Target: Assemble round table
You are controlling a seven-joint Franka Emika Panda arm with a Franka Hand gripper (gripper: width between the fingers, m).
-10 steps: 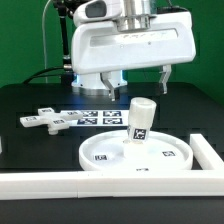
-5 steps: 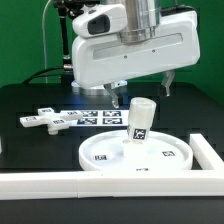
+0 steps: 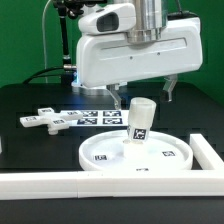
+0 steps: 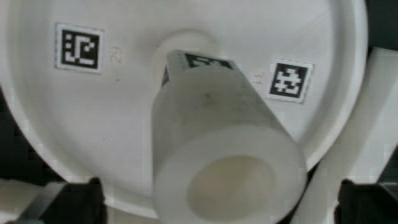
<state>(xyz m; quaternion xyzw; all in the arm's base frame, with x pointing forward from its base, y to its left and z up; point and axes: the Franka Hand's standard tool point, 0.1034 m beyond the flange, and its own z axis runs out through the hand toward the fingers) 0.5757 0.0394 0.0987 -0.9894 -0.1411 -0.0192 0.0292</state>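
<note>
Now | gripper point(image 3: 146, 90): jaws apart, empty | short post point(image 3: 140, 120): sits at 6 o'clock below it, on round disc point(image 3: 100, 160) | long axis: runs toward 12 o'clock.

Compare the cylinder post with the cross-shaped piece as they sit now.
The cylinder post stands roughly upright; the cross-shaped piece lies flat. The post rests on the round disc; the cross-shaped piece lies on the black table, to the exterior view's left of the disc. The post sits below the open gripper; the cross-shaped piece lies apart from it. Both are white with black-and-white tags.
</note>
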